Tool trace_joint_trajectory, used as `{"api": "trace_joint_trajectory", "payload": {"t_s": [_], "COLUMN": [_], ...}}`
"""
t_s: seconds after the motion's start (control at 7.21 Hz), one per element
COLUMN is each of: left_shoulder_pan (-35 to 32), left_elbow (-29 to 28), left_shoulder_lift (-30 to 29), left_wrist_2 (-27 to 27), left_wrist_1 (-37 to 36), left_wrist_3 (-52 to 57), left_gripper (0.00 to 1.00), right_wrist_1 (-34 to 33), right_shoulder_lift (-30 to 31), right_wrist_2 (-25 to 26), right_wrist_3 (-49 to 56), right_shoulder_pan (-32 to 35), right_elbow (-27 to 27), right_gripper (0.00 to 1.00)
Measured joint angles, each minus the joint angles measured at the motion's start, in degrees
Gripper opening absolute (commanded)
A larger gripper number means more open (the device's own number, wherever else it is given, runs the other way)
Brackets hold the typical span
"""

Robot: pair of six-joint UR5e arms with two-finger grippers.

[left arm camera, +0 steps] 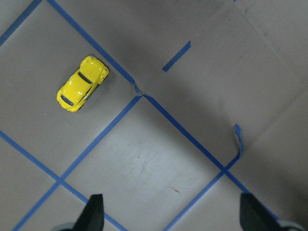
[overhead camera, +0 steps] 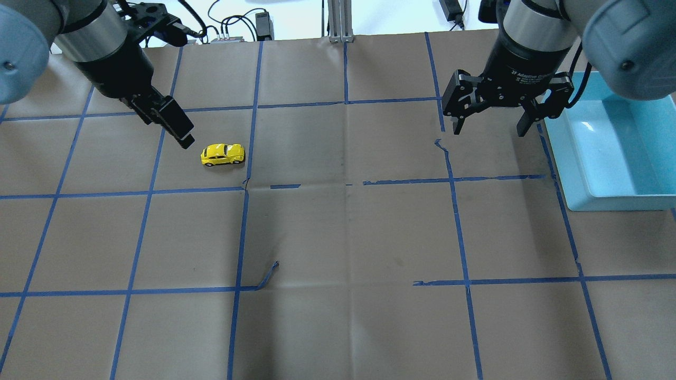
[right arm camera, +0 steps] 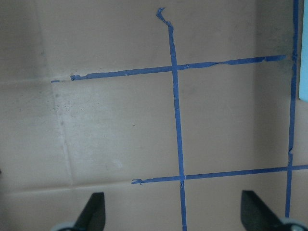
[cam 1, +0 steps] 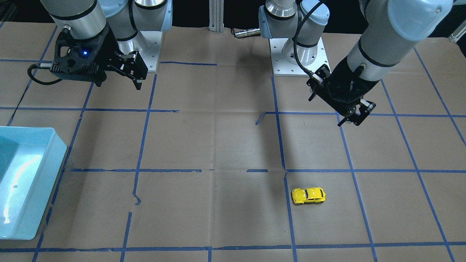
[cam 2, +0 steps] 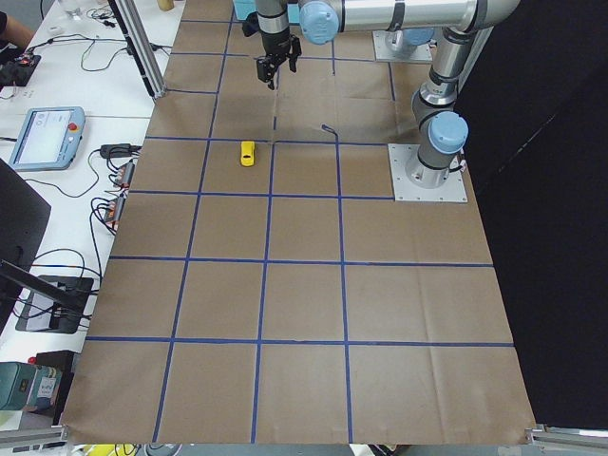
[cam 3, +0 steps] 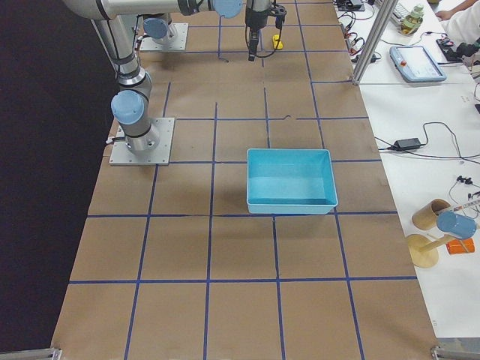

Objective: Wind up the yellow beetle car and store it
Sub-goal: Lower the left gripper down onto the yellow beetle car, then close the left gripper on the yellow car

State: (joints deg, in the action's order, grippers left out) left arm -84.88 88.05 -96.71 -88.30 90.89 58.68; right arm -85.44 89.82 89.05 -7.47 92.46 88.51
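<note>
Car sits on its wheels on the left half of the counter, toward the far edge in the overhead view. It lies side-on inside one square of the blue tape grid, just left of a tape line and touching nothing else.

The left gripper hangs in the air near the car, on its left and slightly beyond it in the overhead view. It is clear of both the car and the counter. Its jaws are spread wide and hold nothing. Its wrist camera looks straight down, with the car in the upper left of the view, well outside the span of the jaws. From across the counter, the left gripper is closer to the robot's base than the car is.

Near the middle of the counter a loose end of tape curls up off the paper.

The right gripper hovers over the right half of the counter, jaws pointing down, spread wide and empty. Its wrist camera shows only paper, tape lines and a bin's edge below.

A light-blue bin stands on the counter's right half, just beside the right gripper and well apart from the car.
</note>
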Motion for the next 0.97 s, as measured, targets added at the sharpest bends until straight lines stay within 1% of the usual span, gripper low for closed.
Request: {"api": "trace_joint_trajectory", "payload": {"t_s": [0.28, 0.42, 0.55, 0.69, 0.83, 0.97], "left_shoulder_pan": [0.3, 0.3, 0.6, 1.2, 1.8, 2.1], "left_elbow": [1.1, 2.3, 3.6, 4.5, 4.7, 4.7], "left_shoulder_lift": [-6.8, -10.4, -14.1, -17.7, -20.4, -22.0], "left_wrist_2": [-0.7, -1.0, -1.1, -1.2, -1.2, -1.3], "left_wrist_1": [-9.8, -16.9, -24.4, -30.2, -33.0, -34.2], "left_wrist_3": [21.6, 27.8, 31.5, 33.4, 34.2, 34.5], "left_gripper": [0.97, 0.96, 0.95, 0.95, 0.93, 0.93], "right_wrist_1": [-0.1, -0.2, -0.3, -0.4, -0.4, -0.4], "right_shoulder_lift": [-0.1, -0.1, -0.1, 0.0, 0.0, 0.0], "right_wrist_2": [0.0, 0.0, 0.0, 0.1, 0.1, 0.1], "right_wrist_3": [0.0, 0.0, 0.0, 0.0, 0.0, 0.0], "right_shoulder_pan": [0.0, 0.0, 0.0, 0.0, 0.0, 0.0], "right_elbow": [0.0, 0.1, 0.1, 0.2, 0.2, 0.3], "right_gripper": [1.0, 1.0, 1.0, 1.0, 1.0, 1.0]}}
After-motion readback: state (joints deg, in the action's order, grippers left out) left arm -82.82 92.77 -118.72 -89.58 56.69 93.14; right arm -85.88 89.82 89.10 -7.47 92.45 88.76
